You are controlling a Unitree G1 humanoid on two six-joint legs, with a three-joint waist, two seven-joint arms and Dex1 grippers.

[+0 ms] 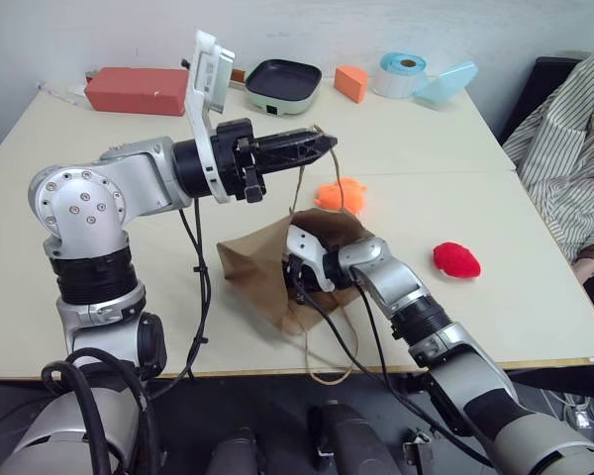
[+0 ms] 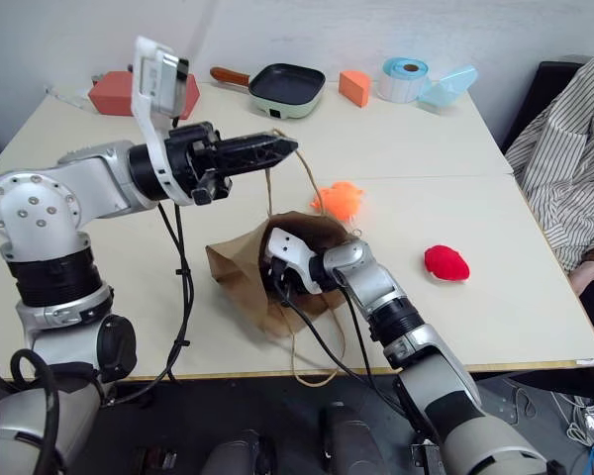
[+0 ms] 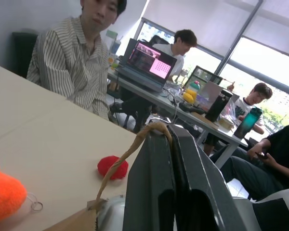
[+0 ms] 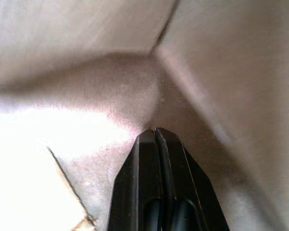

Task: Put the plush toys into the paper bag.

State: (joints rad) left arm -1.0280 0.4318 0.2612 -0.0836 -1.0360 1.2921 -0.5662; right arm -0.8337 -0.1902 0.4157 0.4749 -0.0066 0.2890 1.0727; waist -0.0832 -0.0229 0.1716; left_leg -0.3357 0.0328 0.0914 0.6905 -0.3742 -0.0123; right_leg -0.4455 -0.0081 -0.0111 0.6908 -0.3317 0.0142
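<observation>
The brown paper bag [image 1: 249, 269] lies on its side mid-table, its mouth facing toward my right arm. One cord handle [image 3: 133, 147] runs up to my left gripper [image 1: 327, 143], which is shut on it above the bag. The other handle [image 1: 332, 374] hangs over the table's near edge. My right gripper [image 4: 155, 130] is shut and empty, reaching inside the bag's mouth. The orange plush toy [image 1: 342, 193] sits just beyond the bag. To the right of the bag, the red plush toy [image 1: 456, 259] rests on the table.
Along the far edge stand a red brick-like block [image 1: 136, 89], a dark pan [image 1: 282, 84], an orange wedge [image 1: 351, 82], a tape roll [image 1: 402, 74] and a light blue item [image 1: 445, 84]. A person in a striped shirt [image 1: 574, 148] sits at the right side.
</observation>
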